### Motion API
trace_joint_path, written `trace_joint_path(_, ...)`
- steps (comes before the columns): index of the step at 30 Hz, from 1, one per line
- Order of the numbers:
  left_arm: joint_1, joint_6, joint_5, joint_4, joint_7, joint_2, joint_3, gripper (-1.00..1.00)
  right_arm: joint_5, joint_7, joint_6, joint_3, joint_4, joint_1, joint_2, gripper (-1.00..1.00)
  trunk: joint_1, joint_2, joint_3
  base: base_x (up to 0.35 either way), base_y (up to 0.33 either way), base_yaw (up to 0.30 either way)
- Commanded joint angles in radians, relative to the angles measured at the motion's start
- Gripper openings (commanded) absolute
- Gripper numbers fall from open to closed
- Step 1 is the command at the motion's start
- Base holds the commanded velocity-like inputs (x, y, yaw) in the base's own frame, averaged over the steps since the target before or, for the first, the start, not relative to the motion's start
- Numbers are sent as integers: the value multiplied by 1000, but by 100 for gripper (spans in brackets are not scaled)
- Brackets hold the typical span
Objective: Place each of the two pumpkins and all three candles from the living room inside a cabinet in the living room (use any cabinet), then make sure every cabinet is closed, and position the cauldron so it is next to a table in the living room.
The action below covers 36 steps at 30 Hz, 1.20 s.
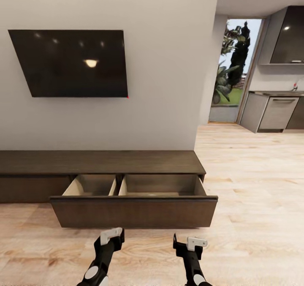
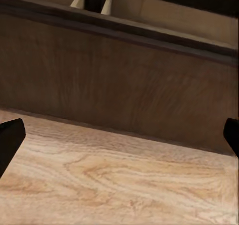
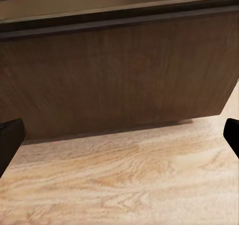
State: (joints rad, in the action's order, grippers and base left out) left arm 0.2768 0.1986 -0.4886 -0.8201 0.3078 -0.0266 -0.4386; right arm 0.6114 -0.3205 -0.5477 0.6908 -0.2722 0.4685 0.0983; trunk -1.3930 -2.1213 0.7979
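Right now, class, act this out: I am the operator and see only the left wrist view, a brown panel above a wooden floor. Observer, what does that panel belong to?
Observer: It is the front of a pulled-out drawer at the right end of a long, low cabinet.
Operator: What is above the cabinet?
Observer: A dark television hangs on the wall over it.
Operator: Where is my other arm?
Observer: The right end effector is open over the floor, facing the right part of the same drawer front.
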Motion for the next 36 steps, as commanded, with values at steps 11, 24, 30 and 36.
trace_joint_path(11, -13, 5, -14, -9, 4, 0, -11, 100, -5, 115, -18, 7, 2, 1, -2, 100, -42, -78, 36, 0, 0, 0)
trace_joint_path(24, -14, 7, 16, 11, 0, -3, -12, 100, -1, 124, -39, 3, 3, 1, 0, 100, -92, -169, 76, 0, 0, 0)
trace_joint_path(30, -14, 6, 24, 21, -1, 5, -20, 100, 2, 117, -17, -4, 9, 1, 3, 100, -115, -211, 95, 0, 0, 0)
trace_joint_path(36, -4, 6, 80, 31, -2, 10, -26, 100, 1, 115, -11, -5, 12, 1, 4, 100, -138, -253, 114, 0, 0, 0)
